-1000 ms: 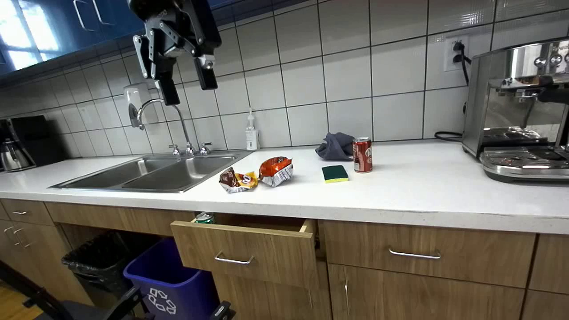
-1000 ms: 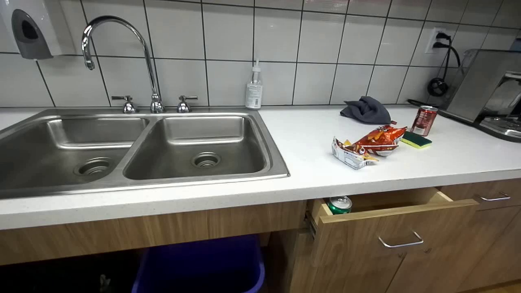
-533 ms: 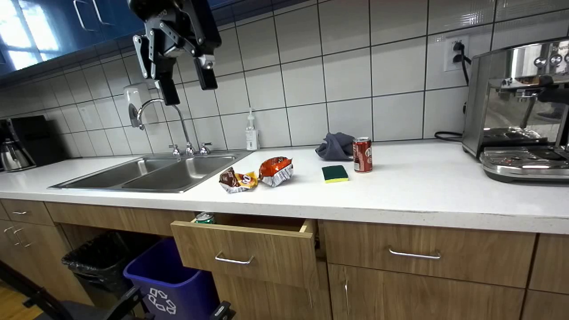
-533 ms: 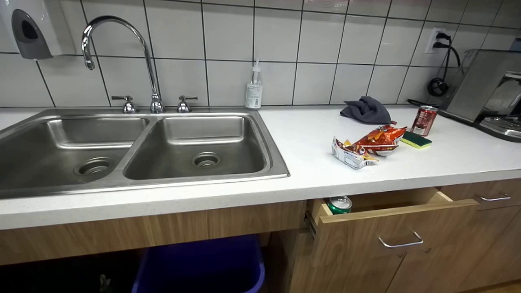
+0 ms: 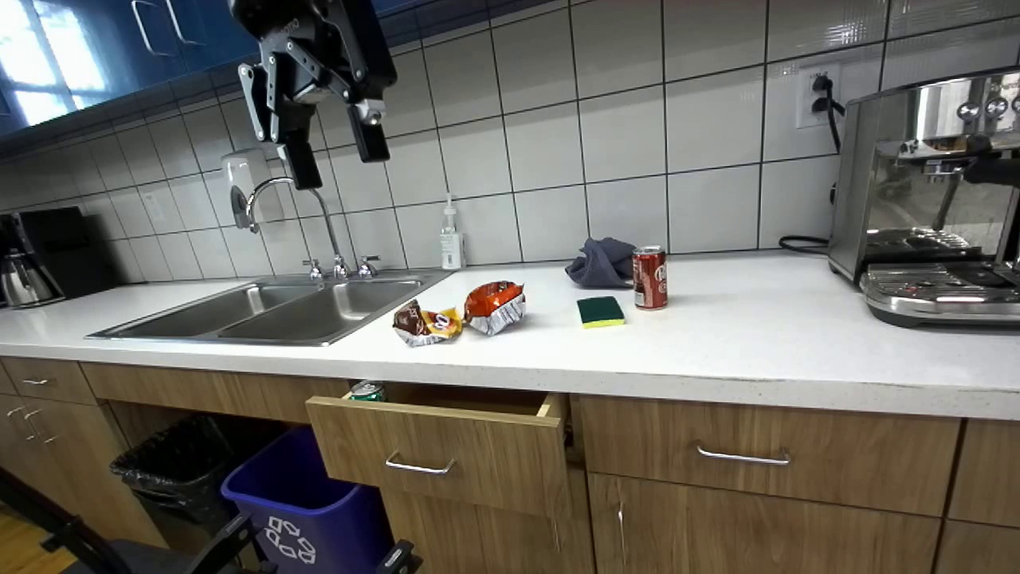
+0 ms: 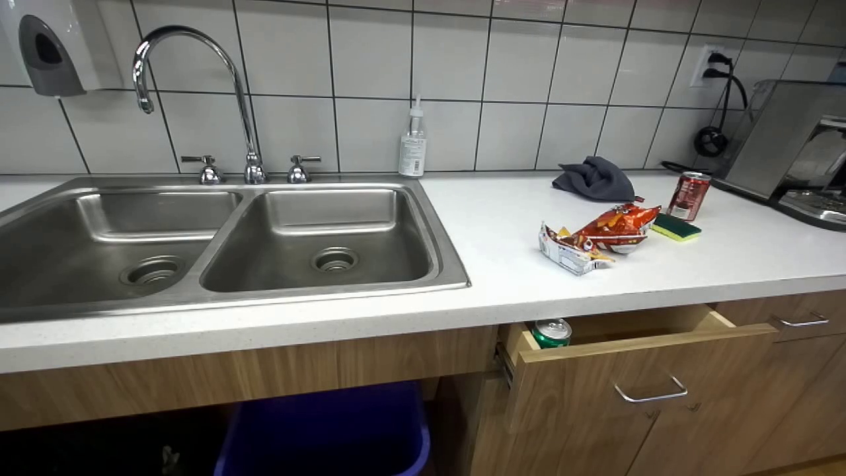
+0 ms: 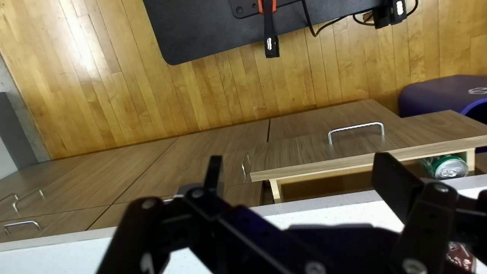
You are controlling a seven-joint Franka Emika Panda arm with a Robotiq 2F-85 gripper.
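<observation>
My gripper (image 5: pixel 341 159) is open and empty, high above the counter; its parted fingers also show in the wrist view (image 7: pixel 298 163). It touches nothing. A wooden drawer (image 5: pixel 486 470) stands pulled out below the counter, also in the wrist view (image 7: pixel 304 156). A green can (image 6: pixel 552 333) is inside at one end. On the counter lie a brown and yellow crumpled chip bag (image 5: pixel 427 323), a red-orange chip bag (image 5: pixel 495 307) and a green and yellow sponge (image 5: pixel 601 312). A red can (image 5: pixel 649 277) stands beside a dark grey cloth (image 5: pixel 602 263).
A double steel sink (image 6: pixel 221 251) with a tall faucet (image 5: pixel 323 211) and a clear pump bottle (image 6: pixel 413 145) stand along the tiled wall. A coffee machine (image 5: pixel 940 199) is at one end. A blue recycling bin (image 5: pixel 311 502) and black-lined bin (image 5: pixel 183 470) stand below. Blue cabinets (image 5: pixel 119 48) hang above.
</observation>
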